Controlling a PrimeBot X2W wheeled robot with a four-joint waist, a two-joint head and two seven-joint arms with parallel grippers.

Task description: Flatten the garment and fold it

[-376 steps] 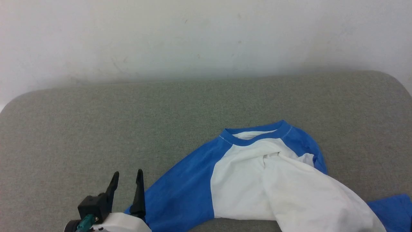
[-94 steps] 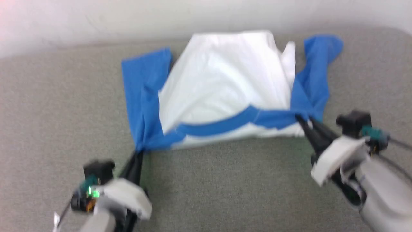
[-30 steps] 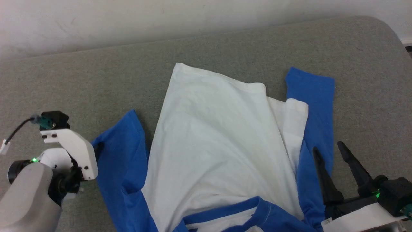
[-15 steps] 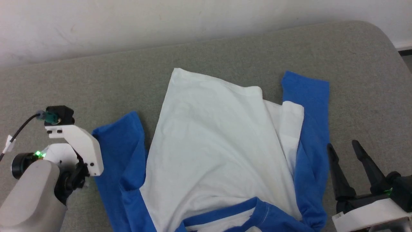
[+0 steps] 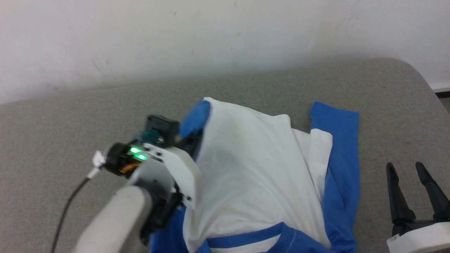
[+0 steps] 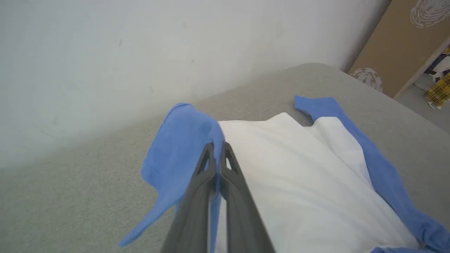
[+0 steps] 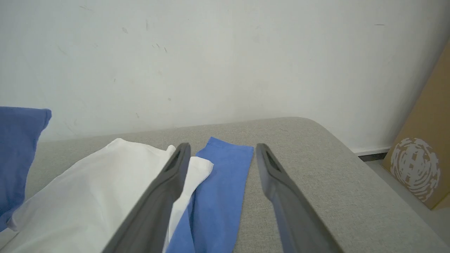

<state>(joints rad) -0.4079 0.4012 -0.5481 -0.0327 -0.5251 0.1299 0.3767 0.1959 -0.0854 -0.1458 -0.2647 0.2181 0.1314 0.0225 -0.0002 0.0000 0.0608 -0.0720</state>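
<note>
At the left of the head view, the pale left forearm (image 5: 112, 218) is seen reaching up over the grey padded surface (image 5: 52, 123). The left gripper (image 6: 217, 147) is closed on the left sleeve (image 6: 179, 147) of the garment (image 5: 253, 182). In the left wrist view its two dark fingers are pressed together with blue cloth pinched between them. The sleeve is held raised off the surface, with its cuff hanging down to one side.

The garment is spread in the middle of the surface. Its hem is turned toward the white wall (image 5: 140, 42) and its blue collar (image 5: 246, 240) lies at the near edge (partly cut off in the head view). The white body is creased, and a fold of white is laid along its right side. The right sleeve (image 5: 339, 147) lies flat, pointed toward the wall.

Just right of that sleeve, the right gripper (image 5: 404, 165) is held over bare surface with its jaws wide apart and nothing between them. A cardboard box (image 7: 422, 168) is seen past the surface's right edge.
</note>
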